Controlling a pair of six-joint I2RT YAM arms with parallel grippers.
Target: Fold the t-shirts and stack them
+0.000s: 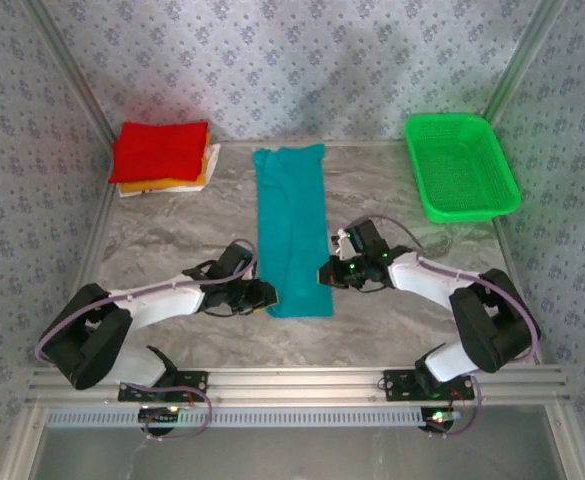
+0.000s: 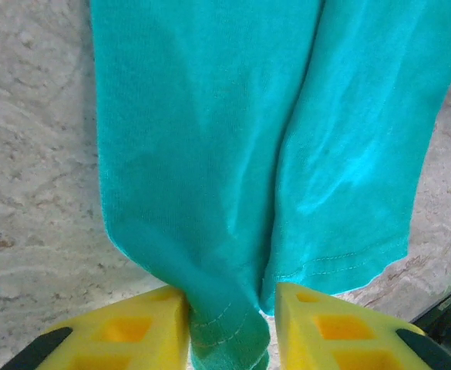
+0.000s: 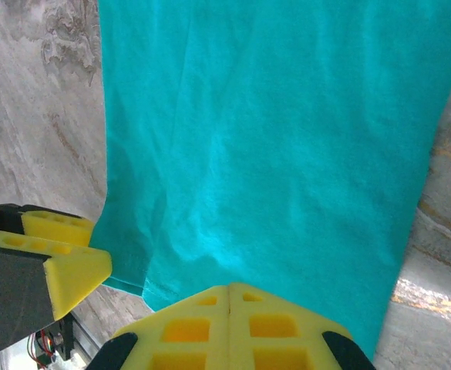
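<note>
Your teal t-shirt (image 1: pixel 292 230) lies folded into one long narrow strip down the middle of the tabletop (image 1: pixel 172 230). It runs from close to the far edge back toward the near edge, and no lettering faces up.

Both of your tools sit at its near end, one at each side. Your left tool (image 1: pixel 264 296) is at the near left corner of the strip. In the left wrist view the left tool (image 2: pixel 229 339) has a bunched roll of teal cloth, stitched hem included, filling the gap between its yellow fingers (image 2: pixel 144 327), so it is closing on the shirt. Your right tool (image 1: pixel 327 272) is on the strip's right edge, a little farther from the near edge than the left one. In the right wrist view the right tool (image 3: pixel 229 297) has its fingers pressed flat together. The shirt lies flat beneath their tips, so it is holding nothing.

In the far left corner you have a stack of folded shirts, well apart from the teal one. The red t-shirt (image 1: pixel 160 150) is on top, the orange-yellow t-shirt (image 1: pixel 197 180) is under it, and the white t-shirt (image 1: pixel 135 190) shows at the bottom. The green mesh basket (image 1: pixel 467 213) sits in the far right corner.
</note>
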